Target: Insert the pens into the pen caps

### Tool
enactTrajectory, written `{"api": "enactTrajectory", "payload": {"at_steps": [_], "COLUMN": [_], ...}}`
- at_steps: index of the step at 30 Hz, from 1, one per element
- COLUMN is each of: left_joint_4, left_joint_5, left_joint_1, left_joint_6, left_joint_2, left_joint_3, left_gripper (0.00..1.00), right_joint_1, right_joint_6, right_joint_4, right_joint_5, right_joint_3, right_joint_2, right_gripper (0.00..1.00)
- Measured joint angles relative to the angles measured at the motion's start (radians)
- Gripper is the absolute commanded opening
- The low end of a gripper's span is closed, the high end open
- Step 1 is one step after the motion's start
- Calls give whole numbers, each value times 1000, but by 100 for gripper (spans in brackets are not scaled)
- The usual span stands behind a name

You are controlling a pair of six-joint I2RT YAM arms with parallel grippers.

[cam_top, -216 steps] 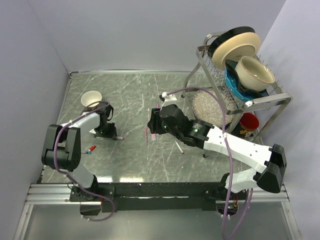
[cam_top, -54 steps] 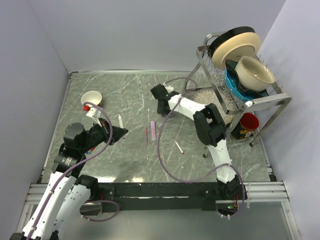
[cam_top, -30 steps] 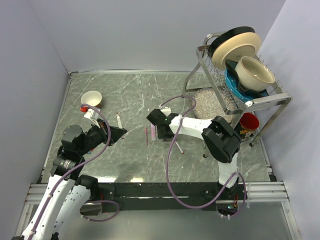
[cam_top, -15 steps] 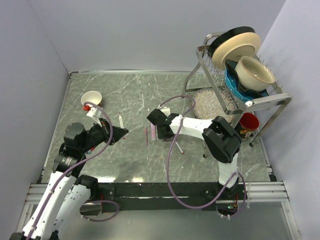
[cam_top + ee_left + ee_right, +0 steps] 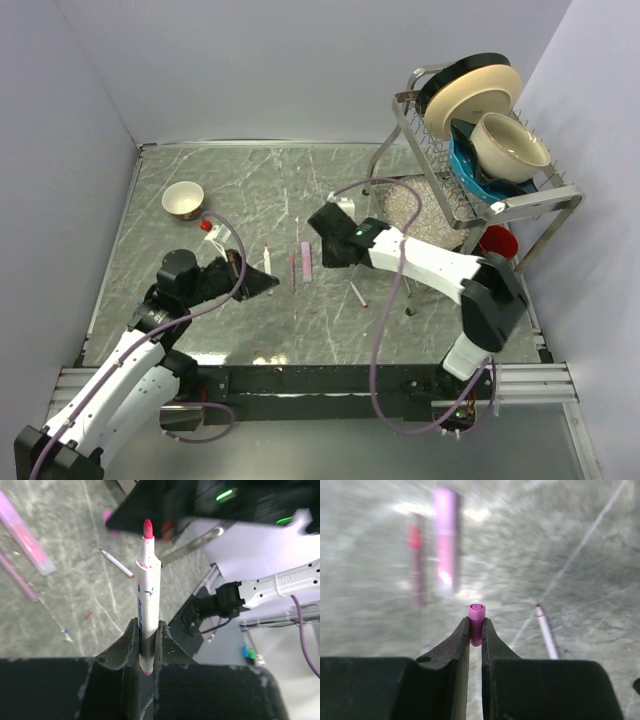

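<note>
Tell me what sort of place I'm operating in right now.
Probably a robot lab cell staged like a kitchen counter: a marble-look tabletop boxed in by plain walls, a wire dish rack holding bowls and a plate, and an aluminium rail at the near edge.

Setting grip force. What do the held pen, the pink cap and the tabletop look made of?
pen: likely plastic; white barrel, smooth with a dull sheen, smudged with ink marks; the red tip looks like felt.
pink cap: probably moulded plastic; smooth, uniform colour, ringed open end.
tabletop: grey-green marble look with white veins, slightly glossy; stone or printed laminate, cannot tell.
</note>
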Motion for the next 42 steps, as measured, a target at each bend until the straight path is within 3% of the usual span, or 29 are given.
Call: {"api": "enactTrajectory", "payload": {"at_steps": [7, 15, 42], "left_joint_4": [185, 340, 409], "left_joint_5": [36, 81, 113], "left_joint_1": [-28, -35, -45], "left_joint_6": [-111, -174, -195], "left_joint_2": [45, 89, 149], "left_joint_3": [-85, -99, -100], "left_gripper": [1, 1, 1], "right_joint_1": [13, 22, 104], "right_joint_6": [54, 113, 131], "right_joint_4": [82, 226, 290], "right_joint_5": [-61, -149, -183], "right_joint_3": [30, 36, 129], "right_joint_2": [-185, -233, -163], "right_gripper": [0, 0, 0]}}
